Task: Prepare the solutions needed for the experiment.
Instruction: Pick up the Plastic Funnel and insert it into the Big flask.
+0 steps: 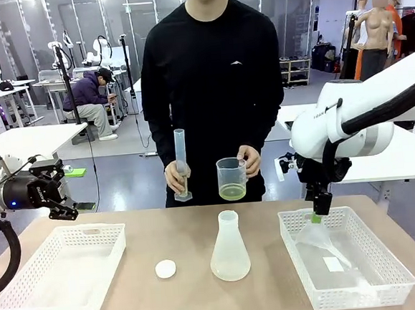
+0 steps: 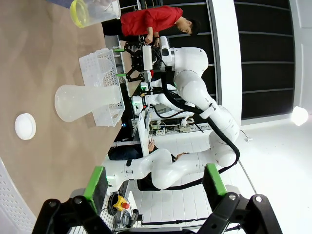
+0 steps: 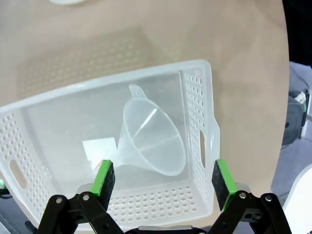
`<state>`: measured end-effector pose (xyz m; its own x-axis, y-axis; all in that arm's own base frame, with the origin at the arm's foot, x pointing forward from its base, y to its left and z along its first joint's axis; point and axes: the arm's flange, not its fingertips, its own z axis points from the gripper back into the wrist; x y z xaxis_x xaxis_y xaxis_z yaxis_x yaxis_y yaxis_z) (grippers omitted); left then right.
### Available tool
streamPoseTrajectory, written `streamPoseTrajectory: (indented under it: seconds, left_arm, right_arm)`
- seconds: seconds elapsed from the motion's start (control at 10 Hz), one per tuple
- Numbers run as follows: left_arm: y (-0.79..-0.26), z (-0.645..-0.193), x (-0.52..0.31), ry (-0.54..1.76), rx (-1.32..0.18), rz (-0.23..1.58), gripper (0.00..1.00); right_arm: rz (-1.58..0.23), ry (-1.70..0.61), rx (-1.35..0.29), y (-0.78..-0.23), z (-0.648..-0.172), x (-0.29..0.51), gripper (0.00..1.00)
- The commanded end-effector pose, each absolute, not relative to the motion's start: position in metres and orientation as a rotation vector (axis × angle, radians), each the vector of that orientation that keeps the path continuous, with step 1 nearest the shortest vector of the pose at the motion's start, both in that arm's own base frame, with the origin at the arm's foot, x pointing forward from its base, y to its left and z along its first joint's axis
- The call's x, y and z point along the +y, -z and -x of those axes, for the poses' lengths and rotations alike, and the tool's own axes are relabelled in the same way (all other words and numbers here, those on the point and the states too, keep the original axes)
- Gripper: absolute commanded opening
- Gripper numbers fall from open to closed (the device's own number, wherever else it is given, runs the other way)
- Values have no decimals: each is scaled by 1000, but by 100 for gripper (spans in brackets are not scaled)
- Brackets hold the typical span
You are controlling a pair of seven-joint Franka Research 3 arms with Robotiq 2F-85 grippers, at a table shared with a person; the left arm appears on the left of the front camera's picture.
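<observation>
Both stand wide and empty: left gripper [image 2: 156, 183] at the left, right gripper [image 3: 163, 178] over the funnel [image 3: 153, 141] in the right basket [image 3: 207, 97]. The solutions [image 1: 233, 192] lie in the beaker [image 1: 231, 169] the person holds at the far side. We judge funnel pickup in hand: descend, close on its rim.

solutions [image 1: 233, 192] pale yellow-green, translucent | flask [image 1: 229, 250] milky white | cap [image 1: 165, 269] white | left basket [image 1: 91, 229] and right basket [image 1: 362, 295] white, walls dotted with holes | funnel [image 3: 153, 141] clear | table [image 1: 163, 230] tan | person's top [image 1: 215, 68] black | my left gripper [image 2: 155, 185] and my right gripper [image 3: 162, 178] black, my pads [image 2: 95, 187] bright green
</observation>
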<state>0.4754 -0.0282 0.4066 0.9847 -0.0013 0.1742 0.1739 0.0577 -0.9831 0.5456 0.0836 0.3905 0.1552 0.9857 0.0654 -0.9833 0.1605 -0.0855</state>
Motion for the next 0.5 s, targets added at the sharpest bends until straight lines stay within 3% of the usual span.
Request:
streamPoseTrajectory:
  seconds: [0.0,0.4]
  left_arm:
    - [-408,-476,-28,127,-150,1511,100]
    - [-408,-476,-28,127,-150,1511,100]
  right_arm:
    - [61,-1445,-61,-393,-560,94,100]
    - [32,-1543,14,-386,-566,104,100]
